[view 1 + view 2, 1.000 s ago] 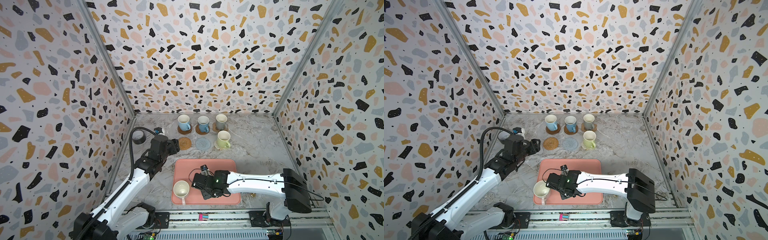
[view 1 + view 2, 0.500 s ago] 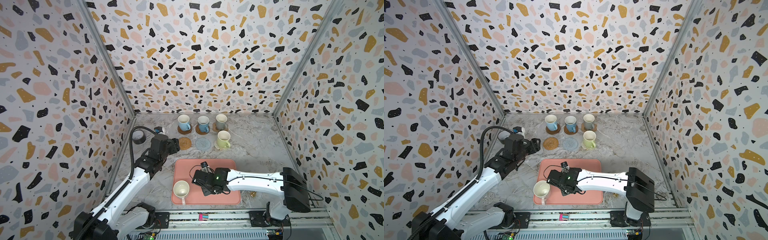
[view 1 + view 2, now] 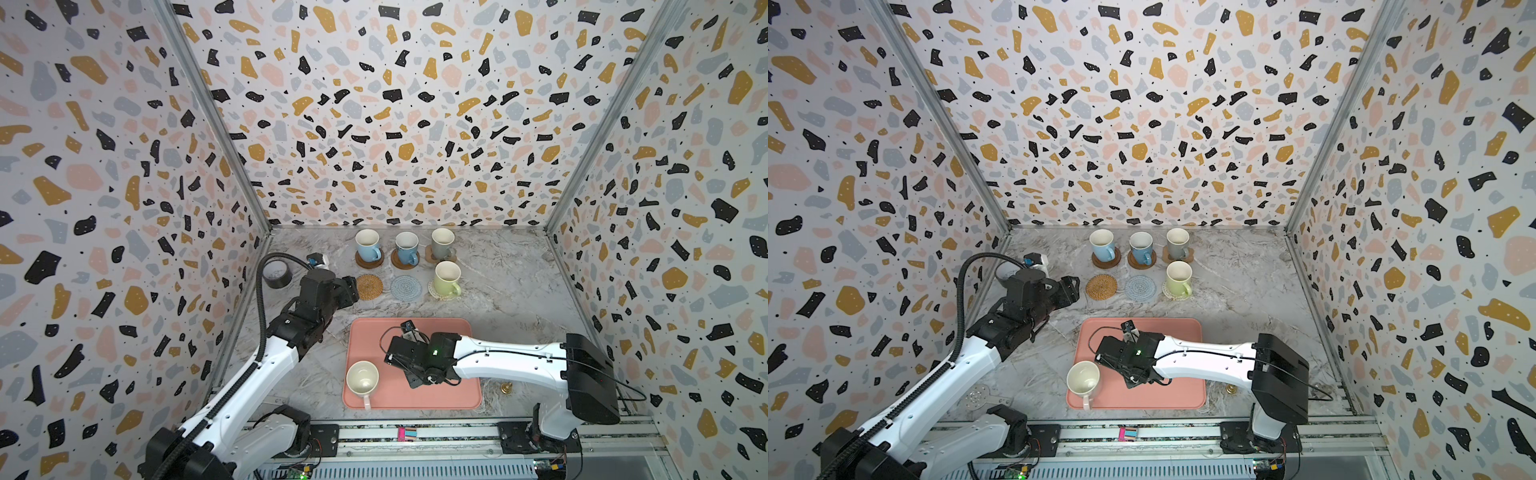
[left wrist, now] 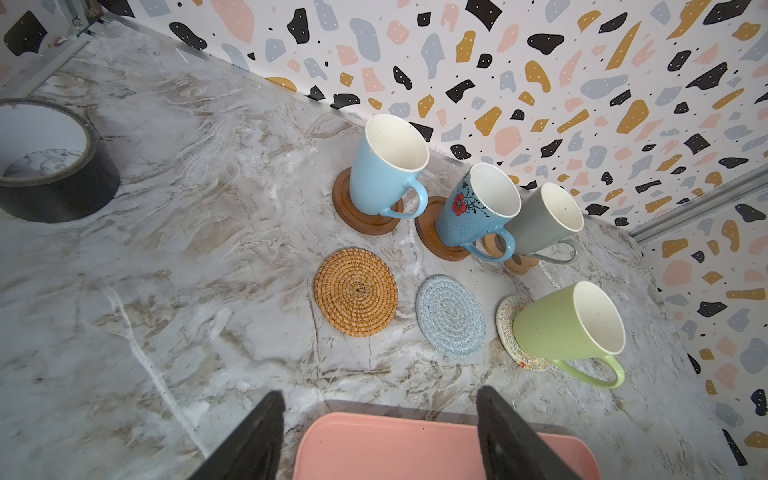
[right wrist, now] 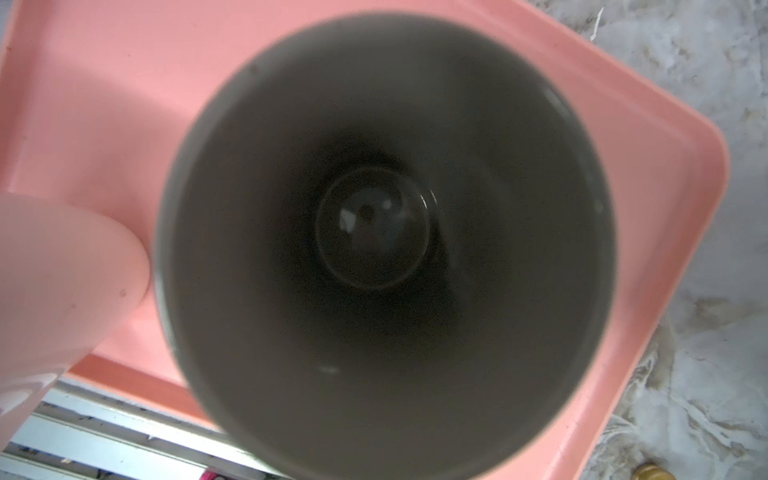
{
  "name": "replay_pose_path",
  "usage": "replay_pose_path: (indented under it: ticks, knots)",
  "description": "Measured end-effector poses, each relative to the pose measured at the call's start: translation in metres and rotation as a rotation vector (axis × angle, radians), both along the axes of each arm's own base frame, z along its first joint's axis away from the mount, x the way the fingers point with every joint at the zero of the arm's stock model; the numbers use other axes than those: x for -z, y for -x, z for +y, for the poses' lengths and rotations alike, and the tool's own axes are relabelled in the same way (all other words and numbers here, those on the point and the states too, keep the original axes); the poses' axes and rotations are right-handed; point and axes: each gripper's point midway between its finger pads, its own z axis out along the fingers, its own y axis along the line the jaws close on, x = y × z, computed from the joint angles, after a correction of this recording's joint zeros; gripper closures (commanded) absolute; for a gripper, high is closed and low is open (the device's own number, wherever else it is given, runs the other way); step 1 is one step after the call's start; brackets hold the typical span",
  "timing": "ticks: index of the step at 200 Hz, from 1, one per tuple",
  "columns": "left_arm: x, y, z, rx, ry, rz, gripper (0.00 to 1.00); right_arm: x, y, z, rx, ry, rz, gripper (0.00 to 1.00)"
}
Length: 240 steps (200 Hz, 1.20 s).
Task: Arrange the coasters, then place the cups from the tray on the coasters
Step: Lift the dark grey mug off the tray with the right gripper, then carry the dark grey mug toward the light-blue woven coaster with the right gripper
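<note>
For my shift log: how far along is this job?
Done: six coasters laid out, four mugs on them. In hand: right gripper over the dark grey mug on the tray. Left: that and the pink mug, for the rattan coaster and pale blue coaster.

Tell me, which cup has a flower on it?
The deeper blue cup, middle of the back row: it has a red flower on its side. No other cup shows one.

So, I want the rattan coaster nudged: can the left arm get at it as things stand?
Probably yes: the left pincer hangs open and empty right beside the rattan coaster, nothing between them.
</note>
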Motion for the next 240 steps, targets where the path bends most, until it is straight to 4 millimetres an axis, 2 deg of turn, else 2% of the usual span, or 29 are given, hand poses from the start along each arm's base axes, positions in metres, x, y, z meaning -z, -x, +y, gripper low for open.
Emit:
replay_pose_path:
  ticks: [42, 110, 194, 240]
  knots:
    - [0.0, 0.002, 0.001, -0.004, -0.003, 0.002, 0.26, -0.006, -0.017, 0.0, -0.018, -0.004, -0.017, 0.91]
    - [-0.003, 0.003, 0.003, -0.009, -0.003, -0.005, 0.26, -0.014, -0.06, -0.005, -0.029, -0.027, -0.059, 0.92]
    - [-0.006, 0.005, 0.004, -0.01, -0.001, -0.012, 0.25, -0.04, -0.106, -0.001, -0.074, -0.085, -0.117, 0.92]
    - [-0.006, 0.006, 0.005, -0.01, -0.001, -0.012, 0.25, -0.036, -0.126, 0.005, -0.103, -0.081, -0.114, 0.92]
